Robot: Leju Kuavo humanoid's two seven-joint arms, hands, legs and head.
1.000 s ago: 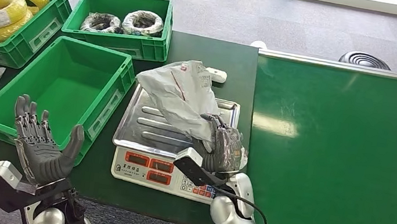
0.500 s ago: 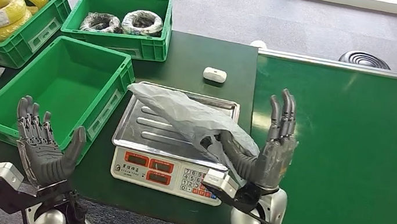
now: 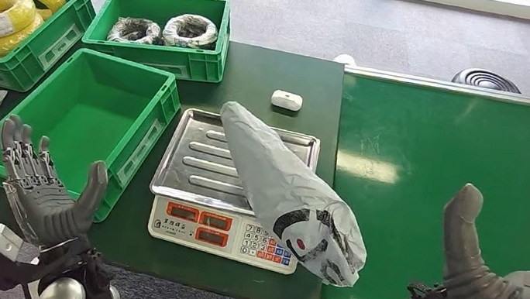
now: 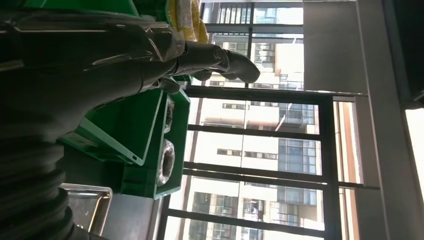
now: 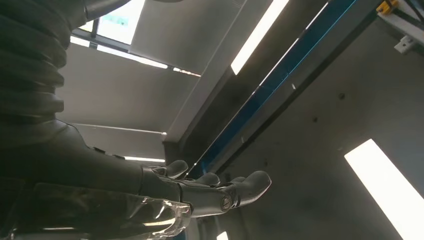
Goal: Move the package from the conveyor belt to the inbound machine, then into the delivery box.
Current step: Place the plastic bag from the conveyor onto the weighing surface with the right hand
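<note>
My right hand point(image 3: 507, 297) has let go and pulled back, fingers apart; the crinkled grey package point(image 3: 284, 187) now lies across the ribbed steel scale point(image 3: 200, 168). My left hand point(image 3: 45, 189) stays spread wide.

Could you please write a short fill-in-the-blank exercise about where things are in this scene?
1. The grey package lies across the metal tray of the ____.
2. The green crate nearest the left hand holds ____.
3. The right hand, fingers apart, holds ____.
4. The coils of yellow cable lie in a crate of ____ colour.

Missing words: scale; nothing; nothing; green
</note>
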